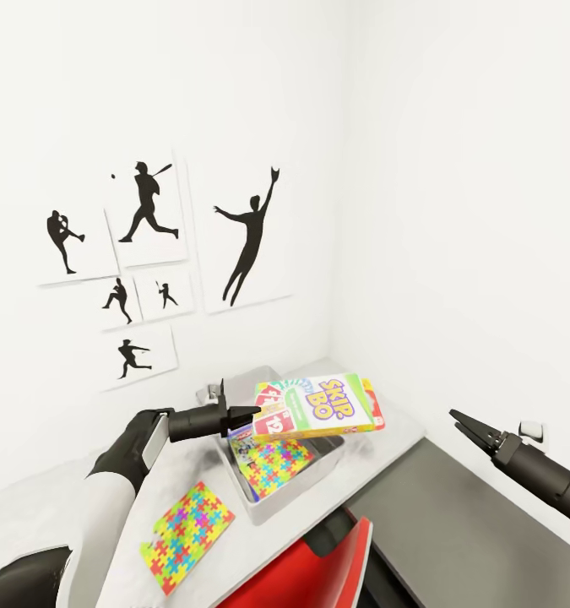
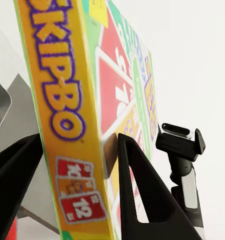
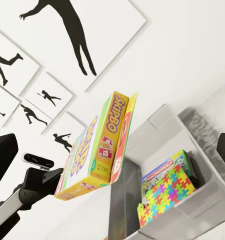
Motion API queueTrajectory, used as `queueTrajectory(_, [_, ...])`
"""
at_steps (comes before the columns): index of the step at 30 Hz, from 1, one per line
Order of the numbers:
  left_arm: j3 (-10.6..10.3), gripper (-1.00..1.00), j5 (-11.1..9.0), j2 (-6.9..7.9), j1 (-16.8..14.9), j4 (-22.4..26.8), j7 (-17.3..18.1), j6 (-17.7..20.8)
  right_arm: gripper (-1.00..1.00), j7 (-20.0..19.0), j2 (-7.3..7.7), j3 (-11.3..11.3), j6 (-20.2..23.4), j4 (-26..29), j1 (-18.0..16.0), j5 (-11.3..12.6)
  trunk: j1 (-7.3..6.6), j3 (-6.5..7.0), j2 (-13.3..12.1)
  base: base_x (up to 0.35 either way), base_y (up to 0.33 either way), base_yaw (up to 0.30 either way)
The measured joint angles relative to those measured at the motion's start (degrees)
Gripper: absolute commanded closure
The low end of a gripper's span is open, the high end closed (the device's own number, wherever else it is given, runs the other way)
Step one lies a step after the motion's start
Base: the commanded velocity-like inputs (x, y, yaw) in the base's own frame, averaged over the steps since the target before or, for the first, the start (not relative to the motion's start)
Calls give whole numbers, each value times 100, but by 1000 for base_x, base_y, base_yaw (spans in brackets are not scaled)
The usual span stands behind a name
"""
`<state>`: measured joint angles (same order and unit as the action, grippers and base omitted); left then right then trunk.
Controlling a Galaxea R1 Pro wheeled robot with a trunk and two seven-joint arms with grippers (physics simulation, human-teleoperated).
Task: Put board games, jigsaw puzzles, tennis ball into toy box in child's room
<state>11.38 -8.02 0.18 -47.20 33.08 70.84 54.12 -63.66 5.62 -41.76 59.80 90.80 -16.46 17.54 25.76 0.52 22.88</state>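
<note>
My left gripper [image 1: 252,413] is shut on one end of a colourful Skip-Bo board game box [image 1: 320,406], holding it level over the open grey toy box [image 1: 266,507] on the table. In the left wrist view the game box [image 2: 67,100] is pinched between the two black fingers [image 2: 137,185]. Inside the toy box lies a jigsaw puzzle [image 1: 276,461] with another game box [image 3: 161,173] beside it. A second jigsaw puzzle [image 1: 187,537] lies flat on the table in front of the toy box. My right gripper [image 1: 464,420] hovers open and empty to the right of the table.
The light grey table [image 1: 386,439] stands in the room's corner against white walls. Baseball silhouette posters [image 1: 149,211] hang on the left wall. A red chair [image 1: 318,566] is tucked under the table's near edge. Dark floor [image 1: 462,532] lies to the right.
</note>
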Motion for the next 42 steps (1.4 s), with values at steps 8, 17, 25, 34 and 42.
queueTrajectory(8, [-1, 100, -2, 0, -2, -1, 0, 0, -100, -4, 0, 1, 0, 1, -2, 0, 0, 0, 0, 2, -28, 22])
queueTrajectory(17, [-1, 100, -1, 0, -3, -1, 1, 0, -100, -4, 0, 1, 0, 1, -1, 0, 0, 0, 0, 0, -59, 90])
queueTrajectory(25, [0, 100, -1, 0, -1, 0, 1, 1, -100, -4, 0, 4, 0, 1, -2, 0, -1, 0, 1, 63, -34, 14])
queueTrajectory(34, [0, 100, 0, 0, 1, 0, 1, 0, -100, -4, 0, 0, 0, 0, 0, 0, 0, 0, 0, 70, -76, 89])
queueTrajectory(42, [0, 100, -1, 0, 0, 0, 1, 1, -100, -4, 0, 0, 0, 0, 0, 1, 0, 0, 1, 24, -4, 7])
